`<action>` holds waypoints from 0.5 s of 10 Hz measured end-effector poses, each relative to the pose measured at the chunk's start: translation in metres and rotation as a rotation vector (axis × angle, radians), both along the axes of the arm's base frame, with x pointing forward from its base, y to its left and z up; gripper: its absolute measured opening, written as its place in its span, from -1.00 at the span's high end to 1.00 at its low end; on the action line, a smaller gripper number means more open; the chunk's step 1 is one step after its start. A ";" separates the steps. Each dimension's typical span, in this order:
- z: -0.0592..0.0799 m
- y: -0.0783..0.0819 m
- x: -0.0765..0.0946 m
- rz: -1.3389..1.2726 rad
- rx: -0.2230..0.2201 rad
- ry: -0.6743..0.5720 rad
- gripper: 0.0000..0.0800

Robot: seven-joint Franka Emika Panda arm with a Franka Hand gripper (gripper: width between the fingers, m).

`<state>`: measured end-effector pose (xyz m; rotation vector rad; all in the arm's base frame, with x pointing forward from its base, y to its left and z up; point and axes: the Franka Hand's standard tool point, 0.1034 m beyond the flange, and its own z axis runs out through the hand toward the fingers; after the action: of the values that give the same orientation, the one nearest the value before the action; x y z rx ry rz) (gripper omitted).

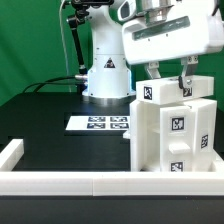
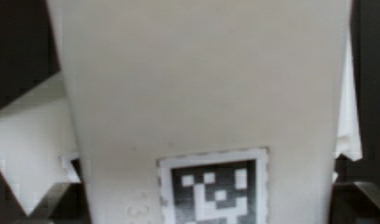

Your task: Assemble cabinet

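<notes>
In the exterior view the cabinet (image 1: 172, 135) stands upright on the black table (image 1: 45, 125) at about four o'clock, just behind the low white rail (image 1: 60, 182) at six o'clock; the gripper (image 1: 166, 78) hangs over its top at about two o'clock, jaws spread wide with a finger (image 1: 152, 71) on either side of a tagged upper piece, though whether they press it I cannot tell; the marker board (image 1: 100, 123) lies flat near the centre, before the arm's white base (image 1: 105, 75); the wrist view is filled by a white panel (image 2: 196, 90) bearing a tag (image 2: 217, 190).
</notes>
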<state>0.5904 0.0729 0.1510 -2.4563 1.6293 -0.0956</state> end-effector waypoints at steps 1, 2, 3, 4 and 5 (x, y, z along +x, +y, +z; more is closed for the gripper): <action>0.000 0.000 0.000 -0.080 0.019 0.010 -0.41; 0.000 0.000 -0.001 -0.142 0.032 0.018 -0.41; 0.000 0.000 -0.001 -0.224 0.052 0.029 -0.41; 0.001 0.000 -0.001 -0.279 0.066 0.037 -0.41; 0.001 0.000 -0.002 -0.387 0.098 0.058 -0.41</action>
<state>0.5885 0.0729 0.1517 -2.0630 2.0612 0.0008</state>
